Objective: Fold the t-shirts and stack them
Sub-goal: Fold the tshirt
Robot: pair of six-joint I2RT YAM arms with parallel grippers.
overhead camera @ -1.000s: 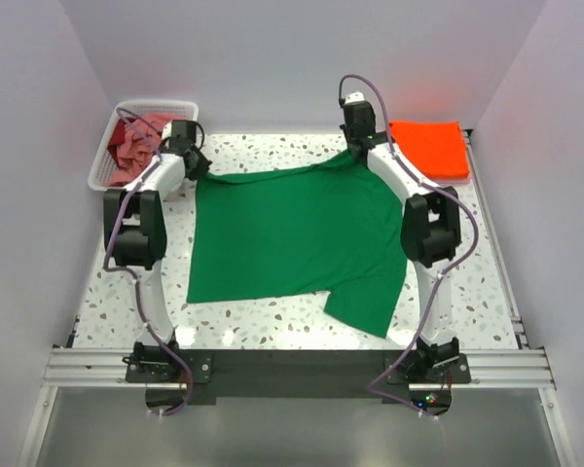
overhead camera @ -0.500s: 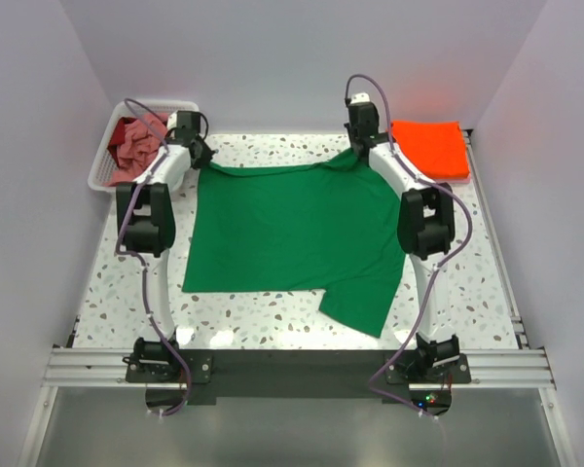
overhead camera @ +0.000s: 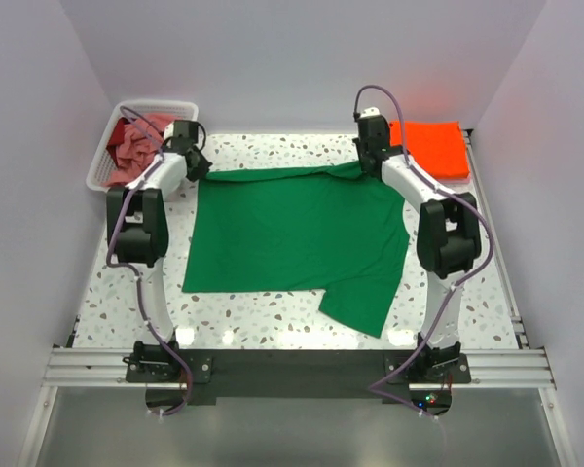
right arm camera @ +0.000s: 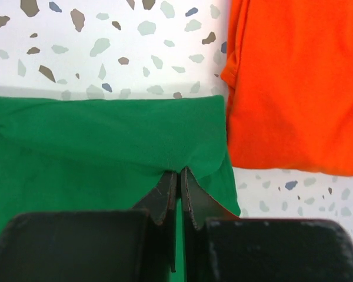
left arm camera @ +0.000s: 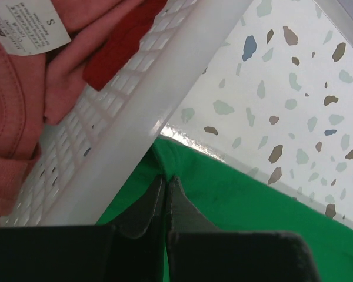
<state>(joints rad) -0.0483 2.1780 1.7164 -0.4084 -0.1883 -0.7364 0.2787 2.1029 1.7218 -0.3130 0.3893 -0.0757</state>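
The bright green t-shirt (overhead camera: pixel 292 233) lies spread on the table, one sleeve hanging toward the front. My left gripper (overhead camera: pixel 197 171) is shut on its far left corner (left arm camera: pixel 182 170), next to the basket. My right gripper (overhead camera: pixel 370 161) is shut on its far right corner (right arm camera: pixel 182 147). The orange t-shirt (overhead camera: pixel 430 146) lies folded at the far right, and also shows in the right wrist view (right arm camera: pixel 300 82). The dusty pink t-shirt (overhead camera: pixel 136 144) is bunched in the basket, its white tag (left arm camera: pixel 29 26) showing in the left wrist view.
The white slatted basket (overhead camera: pixel 105 165) stands at the far left corner, its rim (left arm camera: pixel 165 100) right beside my left gripper. The speckled table (overhead camera: pixel 273 311) has walls on three sides. A dark red cloth (left arm camera: pixel 120 47) lies in the basket too.
The right gripper has carried the shirt's far edge outward and slightly toward the front. The right gripper moved right toward the orange shirt. The far edge is pulled straighter.
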